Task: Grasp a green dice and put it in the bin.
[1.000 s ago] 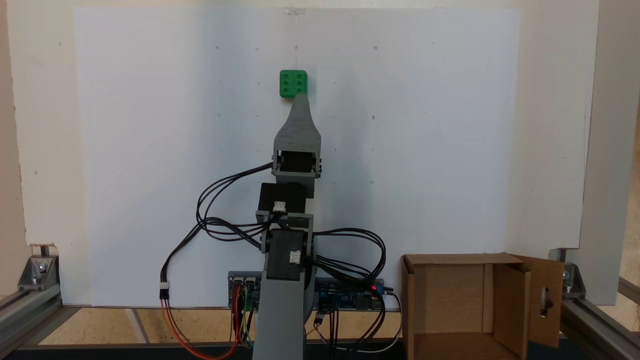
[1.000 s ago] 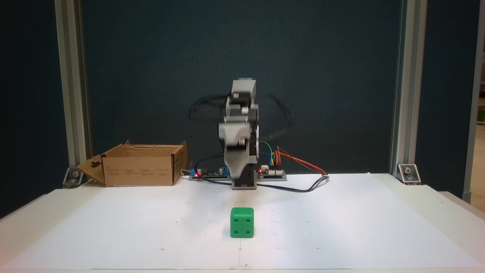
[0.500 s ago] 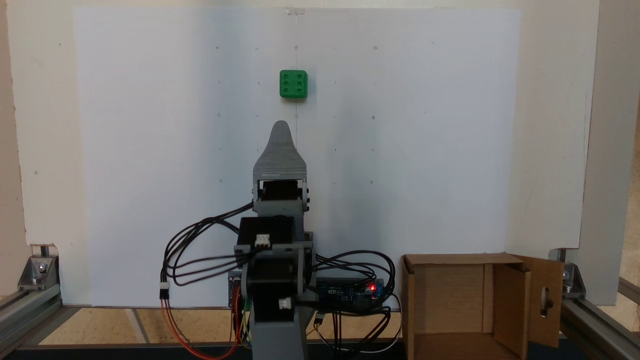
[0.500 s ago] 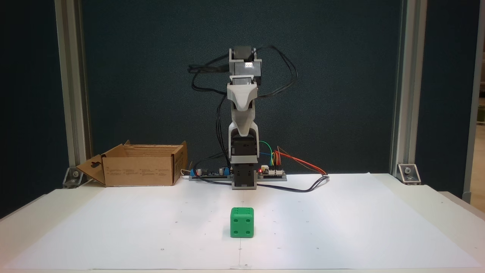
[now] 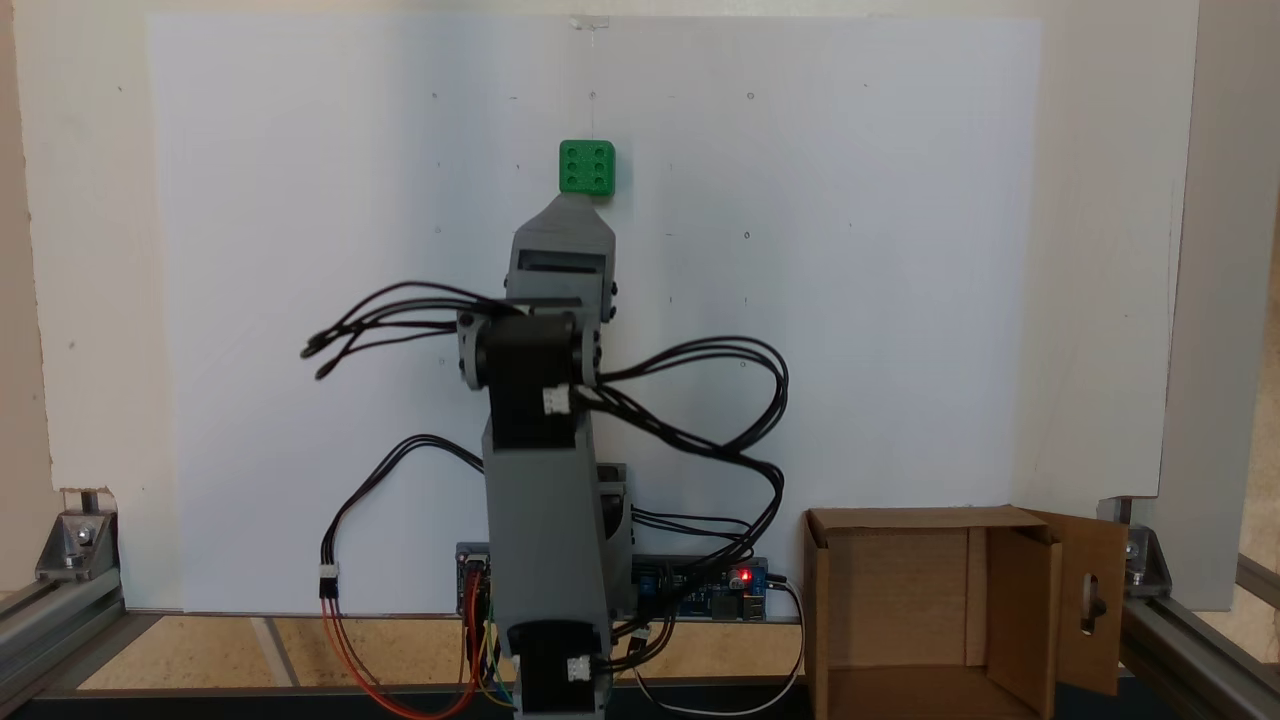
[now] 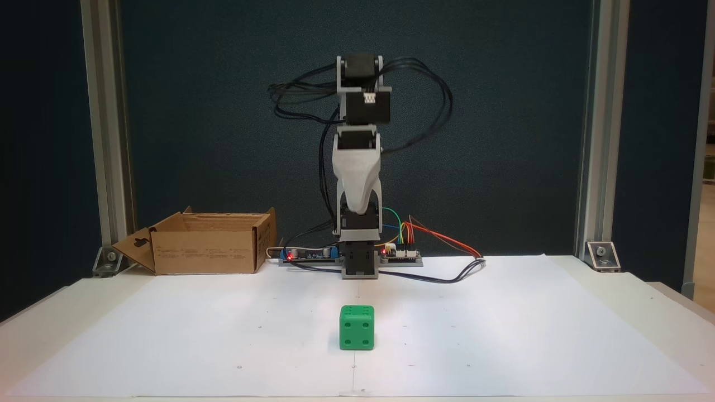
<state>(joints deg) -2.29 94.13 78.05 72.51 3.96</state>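
The green dice stands alone on the white paper, in front of the arm's base. My gripper hangs high above the table with its tip pointing down. It is between the base and the dice and touches nothing. In both fixed views the jaws show as a single grey wedge, so I cannot tell whether they are open or shut. The cardboard bin sits open-topped beside the arm's base, its slotted flap folded outward.
Controller boards with coloured wires lie at the arm's base. Black cables loop out on both sides of the arm. Aluminium frame posts stand at the table's back corners. The white paper sheet covers the table.
The arm pulled back from the dice and rose, then lifted higher, turning the gripper tip to point down. The dice and the bin have not moved.
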